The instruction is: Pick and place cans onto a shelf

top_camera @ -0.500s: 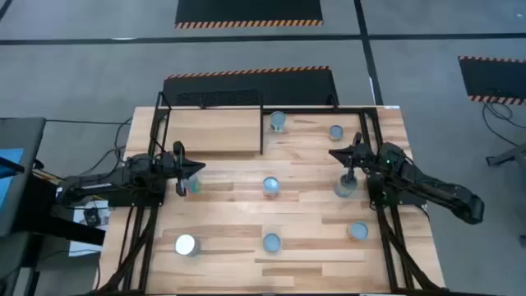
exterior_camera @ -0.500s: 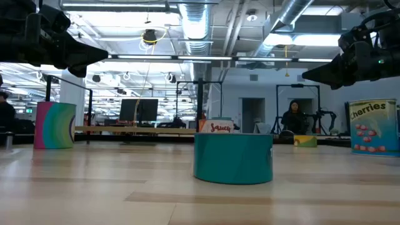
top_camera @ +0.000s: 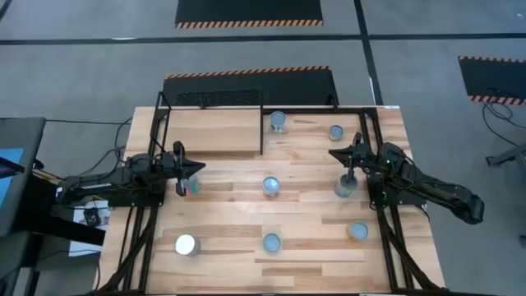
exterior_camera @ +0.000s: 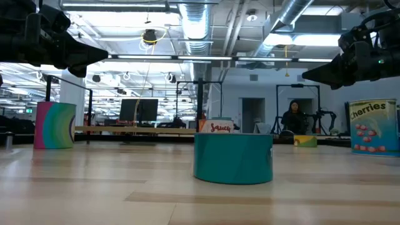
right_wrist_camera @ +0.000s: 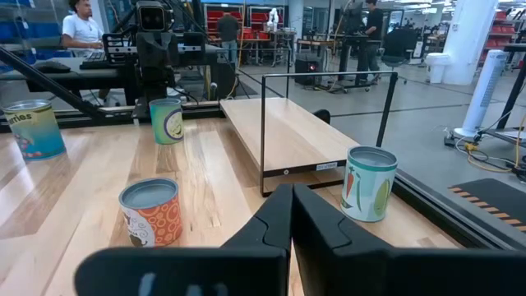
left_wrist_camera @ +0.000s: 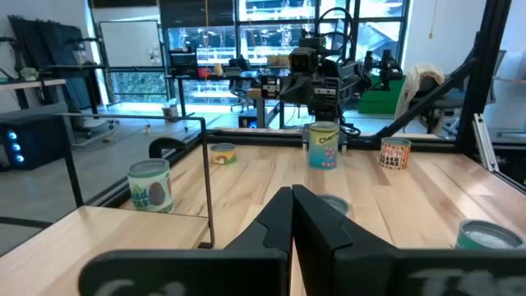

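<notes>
Several cans stand upright on their bases on the plank table: one [top_camera: 270,187] at the centre, one [top_camera: 279,122] beside the shelf, one [top_camera: 335,131] far right, three along the near side. The shelf [top_camera: 209,131], a light-wood platform with a black frame, stands at the far left. My left gripper [top_camera: 200,168] hovers shut at the table's left, above and beside a pink-green can [top_camera: 194,185]. My right gripper [top_camera: 332,153] hovers shut on the right, with the cherries can [top_camera: 344,187] below its wrist. Neither gripper holds anything; the shut fingertips show in the wrist views [left_wrist_camera: 292,193] [right_wrist_camera: 292,191].
The shelf's thin black frame posts [right_wrist_camera: 263,136] rise at its corners. Black rails [top_camera: 386,238] run along the table's left and right sides. A teal can [exterior_camera: 233,157] stands close to the near edge. People sit and stand in the room beyond the table [exterior_camera: 292,119].
</notes>
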